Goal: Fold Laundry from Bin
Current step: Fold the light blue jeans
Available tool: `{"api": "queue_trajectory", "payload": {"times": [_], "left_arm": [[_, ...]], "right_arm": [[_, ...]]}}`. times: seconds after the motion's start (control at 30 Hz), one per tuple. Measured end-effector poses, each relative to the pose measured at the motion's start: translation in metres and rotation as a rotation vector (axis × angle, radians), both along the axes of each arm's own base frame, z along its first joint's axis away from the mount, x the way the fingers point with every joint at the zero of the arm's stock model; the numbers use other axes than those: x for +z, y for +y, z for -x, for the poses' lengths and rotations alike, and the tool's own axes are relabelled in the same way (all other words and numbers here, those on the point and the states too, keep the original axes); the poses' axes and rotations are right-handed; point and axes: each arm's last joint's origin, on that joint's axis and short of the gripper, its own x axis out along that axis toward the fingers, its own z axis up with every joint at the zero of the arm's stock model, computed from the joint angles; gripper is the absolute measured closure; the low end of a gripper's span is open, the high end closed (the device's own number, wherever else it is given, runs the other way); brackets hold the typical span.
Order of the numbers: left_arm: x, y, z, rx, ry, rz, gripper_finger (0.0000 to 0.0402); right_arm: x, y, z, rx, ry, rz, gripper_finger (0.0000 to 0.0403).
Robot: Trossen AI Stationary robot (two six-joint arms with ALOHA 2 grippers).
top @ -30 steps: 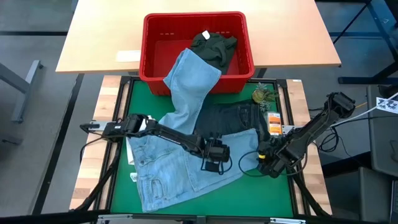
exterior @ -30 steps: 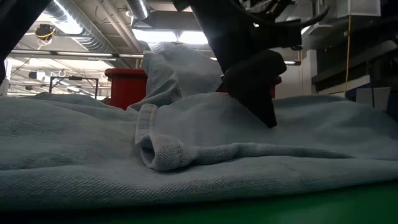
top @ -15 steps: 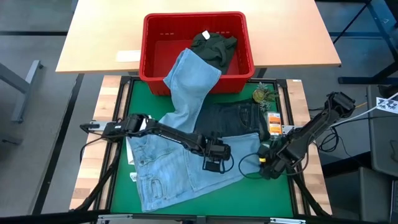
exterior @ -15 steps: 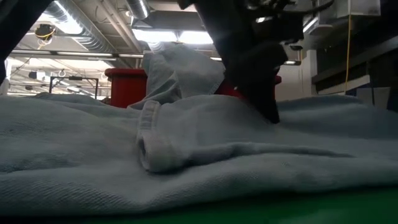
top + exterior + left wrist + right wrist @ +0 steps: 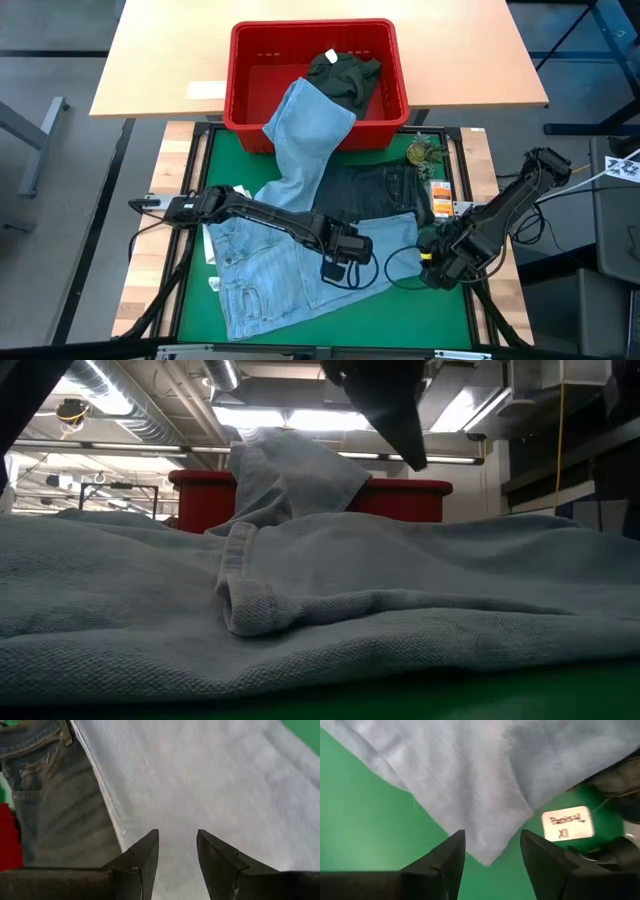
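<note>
1 green mat (image 5: 420, 305) under jeans (image 5: 270, 275)

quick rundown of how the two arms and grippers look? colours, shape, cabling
Both arms are dark, near-black, jointed links. The left gripper and right gripper each end in two black, wedge-shaped fingers. Thin dark cables loop beside the right wrist, and another trails off the left arm's base. A yellow marking is visible near the right gripper.

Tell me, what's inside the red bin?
In the red bin lies a dark olive-green piece, and one leg of the light blue jeans hangs out over its front wall onto the table. Anything under those clothes is covered.
</note>
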Motion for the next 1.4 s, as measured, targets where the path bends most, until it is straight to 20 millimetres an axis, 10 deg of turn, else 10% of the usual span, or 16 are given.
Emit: {"api": "queue_trajectory", "payload": {"times": [0.4, 0.93, 1.4], "left_arm": [[0.024, 0.022, 0.036, 0.148, 0.285, -0.035, 0.0271], [0.120, 0.030, 0.103, 0.249, 0.064, 0.047, 0.0271], [0.071, 0.038, 0.165, 0.332, -0.157, 0.177, 0.0271]], "right_arm": [[-0.003, -0.005, 0.008, -0.047, 0.081, 0.037, 0.0212], [-0.027, -0.007, 0.011, -0.018, 0.074, 0.032, 0.0212], [-0.027, -0.006, 0.012, -0.014, 0.097, -0.002, 0.0212]]}}
